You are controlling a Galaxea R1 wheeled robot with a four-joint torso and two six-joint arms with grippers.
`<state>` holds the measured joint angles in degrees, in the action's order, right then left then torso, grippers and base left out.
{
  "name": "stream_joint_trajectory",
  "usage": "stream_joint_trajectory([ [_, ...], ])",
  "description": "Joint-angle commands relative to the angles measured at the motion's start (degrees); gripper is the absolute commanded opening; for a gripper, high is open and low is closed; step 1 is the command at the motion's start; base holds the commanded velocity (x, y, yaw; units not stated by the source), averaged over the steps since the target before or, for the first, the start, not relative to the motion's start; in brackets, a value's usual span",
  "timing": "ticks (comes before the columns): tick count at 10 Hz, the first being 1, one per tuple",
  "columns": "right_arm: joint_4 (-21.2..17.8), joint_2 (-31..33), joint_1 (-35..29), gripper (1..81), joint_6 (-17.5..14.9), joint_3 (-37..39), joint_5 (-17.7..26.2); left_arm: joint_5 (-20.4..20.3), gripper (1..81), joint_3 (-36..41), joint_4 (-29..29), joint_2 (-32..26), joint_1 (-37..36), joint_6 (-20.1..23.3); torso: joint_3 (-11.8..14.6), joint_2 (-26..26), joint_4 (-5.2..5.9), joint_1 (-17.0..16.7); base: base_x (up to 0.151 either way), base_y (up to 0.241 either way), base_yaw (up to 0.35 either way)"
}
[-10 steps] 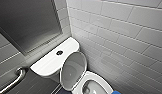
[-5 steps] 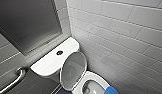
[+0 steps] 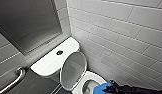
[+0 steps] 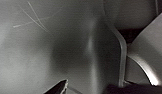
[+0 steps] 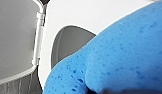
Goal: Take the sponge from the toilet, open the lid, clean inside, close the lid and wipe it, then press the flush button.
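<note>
1. Gripping the sponge point(image 3: 101, 88), the right claw point(image 3: 110, 88) reaches in from the lower right and holds the blue pad over the near edge of the bowl point(image 3: 87, 88). That is the place to start a wipe inside.
2. In the right wrist view the sponge point(image 5: 117, 55) sits bulged against the camera. The claw therefore looks closed on its back end, though the contact itself is hidden, so this is a judgement.
3. The lid point(image 3: 73, 70) stands raised, its greyish concave underside facing out and its top edge leaning back toward the tank of the toilet point(image 3: 50, 63). Propped this way it leaves the bowl open for cleaning.
4. The flush button point(image 3: 59, 52) sits on the flat tank top, well apart from the sponge, and I judge it untouched for now.
5. The step in hand appears to be cleaning inside. Closing and wiping the lid are not yet done.
6. As for the left claw, it is open.
</note>
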<state>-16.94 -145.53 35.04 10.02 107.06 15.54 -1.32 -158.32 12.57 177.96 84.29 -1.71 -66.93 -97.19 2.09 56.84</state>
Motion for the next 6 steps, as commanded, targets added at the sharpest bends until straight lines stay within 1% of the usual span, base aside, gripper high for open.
stream_joint_trajectory([
  [1,4.02,-5.74,-11.95,1.0,-0.62,10.95,9.06,4.48,81.1,0.20,-0.26,0.30,0.75,0.12,0.00,0.00,0.00,0.00,0.000,0.000,0.000],
  [3,4.55,-8.57,-14.67,1.0,-0.52,13.43,12.93,4.48,81.1,0.20,-0.26,0.30,0.66,0.12,0.00,0.00,0.00,0.00,0.000,0.000,0.000],
  [5,4.55,-10.06,-16.87,1.0,-0.44,14.13,13.28,4.48,81.1,0.20,-0.26,0.38,0.58,0.12,0.00,0.00,0.00,0.00,0.000,0.000,0.000],
  [6,4.64,-10.86,-17.93,1.0,-0.44,14.22,15.04,4.48,81.1,0.20,-0.18,0.38,0.57,0.12,0.00,0.00,0.00,0.00,0.000,0.000,0.000],
])
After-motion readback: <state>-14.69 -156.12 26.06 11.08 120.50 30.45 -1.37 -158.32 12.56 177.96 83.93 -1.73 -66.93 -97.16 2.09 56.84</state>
